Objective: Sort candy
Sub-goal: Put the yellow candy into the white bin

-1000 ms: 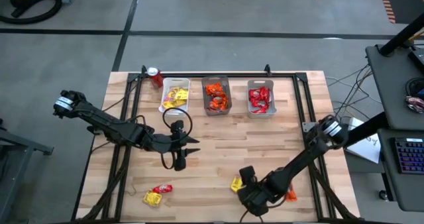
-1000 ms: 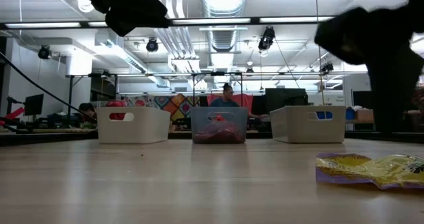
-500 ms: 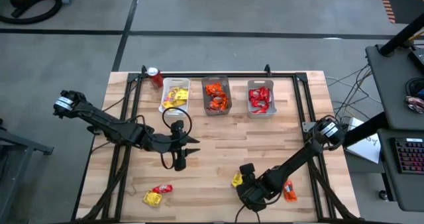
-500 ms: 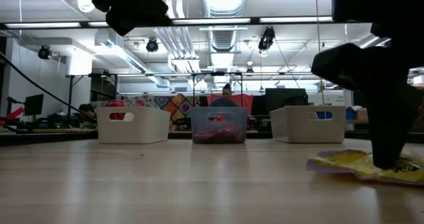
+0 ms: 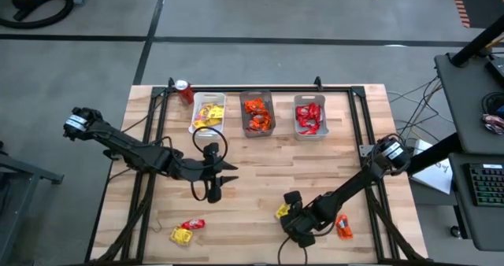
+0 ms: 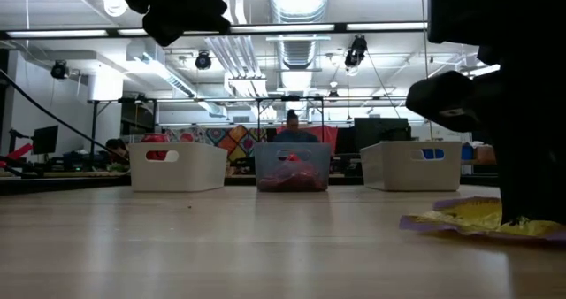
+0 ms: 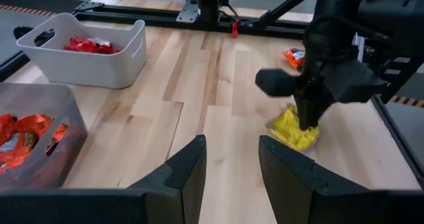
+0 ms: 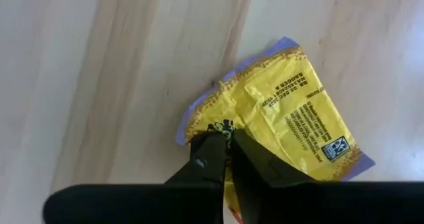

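Right gripper (image 8: pixel 225 159) just dropped and pinched shut on the yellow candy (image 8: pixel 278 128), near right; lift next. Left gripper (image 7: pixel 232 174) part-open, idle mid-table.

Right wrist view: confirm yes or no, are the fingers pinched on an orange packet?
No. The right gripper is shut on a yellow candy packet.

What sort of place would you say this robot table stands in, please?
Probably a robotics lab or workshop: exposed ceiling ducts and strip lights, a side desk with a keyboard, and a person seated among monitors beyond the bins.
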Controlling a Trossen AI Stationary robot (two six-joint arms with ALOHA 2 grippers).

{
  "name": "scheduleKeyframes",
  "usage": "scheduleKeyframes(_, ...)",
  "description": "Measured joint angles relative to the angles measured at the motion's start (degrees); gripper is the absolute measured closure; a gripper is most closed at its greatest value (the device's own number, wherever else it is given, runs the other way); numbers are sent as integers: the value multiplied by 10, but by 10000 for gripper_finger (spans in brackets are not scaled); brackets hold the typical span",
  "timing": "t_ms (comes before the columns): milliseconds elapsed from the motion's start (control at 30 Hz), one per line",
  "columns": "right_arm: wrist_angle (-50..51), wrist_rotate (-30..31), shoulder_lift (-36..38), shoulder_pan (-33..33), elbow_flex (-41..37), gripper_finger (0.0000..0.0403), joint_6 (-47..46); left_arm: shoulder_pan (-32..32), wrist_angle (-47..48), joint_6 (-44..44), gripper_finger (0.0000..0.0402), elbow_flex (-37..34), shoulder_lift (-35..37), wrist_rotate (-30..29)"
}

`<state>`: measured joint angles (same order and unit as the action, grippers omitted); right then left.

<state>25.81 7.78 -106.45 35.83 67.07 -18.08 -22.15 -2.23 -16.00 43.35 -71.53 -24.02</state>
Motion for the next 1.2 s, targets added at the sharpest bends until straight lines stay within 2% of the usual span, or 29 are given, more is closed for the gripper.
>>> scheduleKeyframes(167,-41,10,42,0,-12,394,14,-3,-35,3,278,-2,-24,1)
scheduleKeyframes(367,-186,37,105,0,-88,394,31,-9,-72,7,278,-3,-63,1)
scheduleKeyframes(533,-371,58,160,0,-180,394,53,-22,-127,30,278,-3,-96,25)
scheduleKeyframes(600,-473,57,175,0,-223,394,72,-27,-163,55,278,-3,-109,61)
scheduleKeyframes(733,-694,56,197,-2,-286,394,118,-33,-286,106,278,-3,-148,174)
scheduleKeyframes(833,-791,40,199,-11,-306,394,138,-32,-352,124,278,-2,-181,180)
scheduleKeyframes(1067,-835,-65,192,-32,-274,394,166,-18,-525,141,278,0,-260,173)
scheduleKeyframes(1200,-834,-78,189,-36,-254,394,181,-17,-614,146,278,0,-293,205)
